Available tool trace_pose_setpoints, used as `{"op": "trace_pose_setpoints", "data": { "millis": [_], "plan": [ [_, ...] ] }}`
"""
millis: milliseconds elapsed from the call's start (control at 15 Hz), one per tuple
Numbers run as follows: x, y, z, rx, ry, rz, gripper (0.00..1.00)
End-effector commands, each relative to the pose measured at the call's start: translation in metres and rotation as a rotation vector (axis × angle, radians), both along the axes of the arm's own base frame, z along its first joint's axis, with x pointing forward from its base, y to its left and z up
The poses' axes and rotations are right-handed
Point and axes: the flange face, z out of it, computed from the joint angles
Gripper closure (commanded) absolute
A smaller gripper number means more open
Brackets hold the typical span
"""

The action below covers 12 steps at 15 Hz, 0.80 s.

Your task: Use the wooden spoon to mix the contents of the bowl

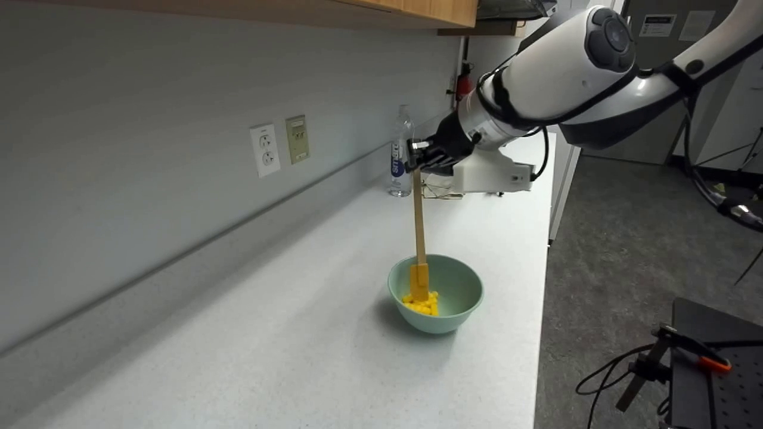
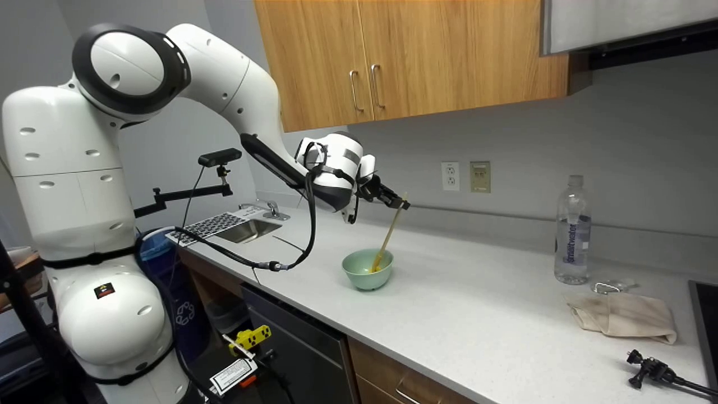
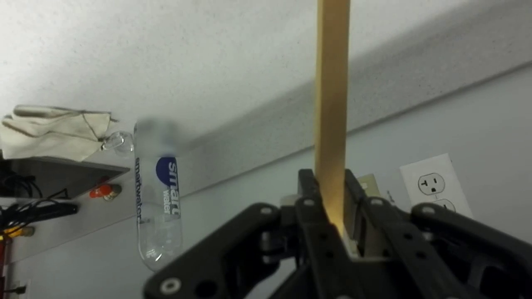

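i have the gripper (image 3: 330, 182) pinched tight, its fingers (image 3: 307, 182) no wider apart than the spoon (image 1: 419, 220) they hold by the upper end. in both exterior views the spoon slants down into the bowl (image 1: 458, 286), its flat end reaching the yellow bits (image 1: 423, 307) heaped at the bottom. the bowl sits upright on the counter (image 2: 460, 314), the bits gathered to one side of it. in an exterior view i see the bottle (image 2: 572, 235) standing well apart from the bowl, a cloth (image 2: 622, 317) near its base
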Motion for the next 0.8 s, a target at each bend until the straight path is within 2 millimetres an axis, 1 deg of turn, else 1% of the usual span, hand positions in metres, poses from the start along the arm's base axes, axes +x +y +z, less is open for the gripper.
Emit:
{"op": "trace_pose_setpoints", "data": {
  "millis": [0, 133, 333, 533, 733],
  "plan": [
    [-0.013, -0.003, -0.004, 0.089, 0.108, 0.054, 0.96],
    [-0.019, -0.002, -0.012, 0.084, 0.164, 0.059, 0.96],
    [-0.016, -0.005, -0.017, 0.043, 0.182, 0.031, 0.96],
    [-0.006, -0.008, -0.009, 0.036, 0.131, -0.004, 0.96],
    [0.004, -0.009, 0.01, 0.049, 0.045, -0.025, 0.96]
  ]
}}
